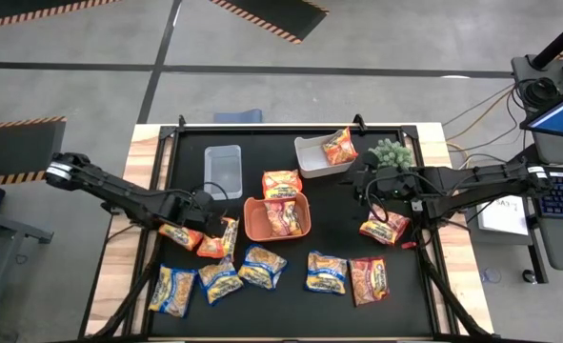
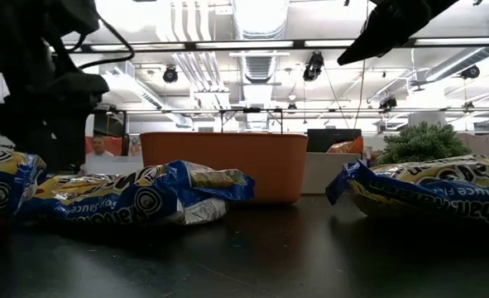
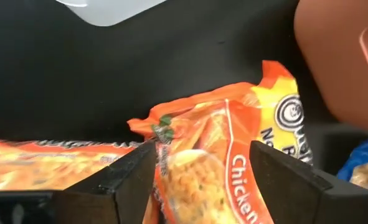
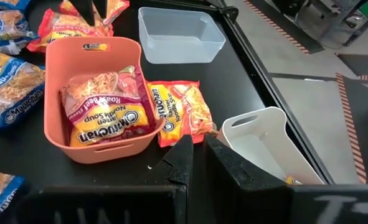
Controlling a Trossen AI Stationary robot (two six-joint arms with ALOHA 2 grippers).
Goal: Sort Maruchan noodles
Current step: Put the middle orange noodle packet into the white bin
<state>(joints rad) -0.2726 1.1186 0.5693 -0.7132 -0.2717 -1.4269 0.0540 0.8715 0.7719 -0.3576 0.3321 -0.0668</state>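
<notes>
Shiny plastic packets (image 1: 262, 266) lie in a row along the desk's near edge: blue-and-yellow ones toward the left, a red one (image 1: 369, 279) nearer the right. Each is flat, rectangular and crinkled, with sealed fins at both ends; I judge them light and slippery, with a brittle noodle block inside that hard squeezing could crack. The surest hold is probably across a short side, or on an end fin, with gentle pressure. Just behind the row, toward the left edge, the left hand (image 1: 208, 217) hovers over two orange packets (image 1: 218, 240), its dark fingers (image 3: 127, 177) spread wide on either side of one packet (image 3: 208, 168) and holding nothing. At mid-desk the orange bin (image 1: 252, 224), a smooth rounded tub, holds a red packet (image 4: 103, 112), and another orange packet (image 4: 180, 112) lies against its far wall. Toward the right edge a reddish packet (image 1: 385, 228) lies flat under the right arm. The right hand (image 1: 369, 183) hangs above the desk between that packet and the white bin, fingers slightly apart and empty. Farther back, the clear bin (image 1: 223, 169), rigid and see-through, stands empty, while the white bin (image 1: 310, 157) holds one orange packet (image 1: 339, 148) leaning on its wall. A small green plant (image 1: 392, 152) sits in the far right corner.
</notes>
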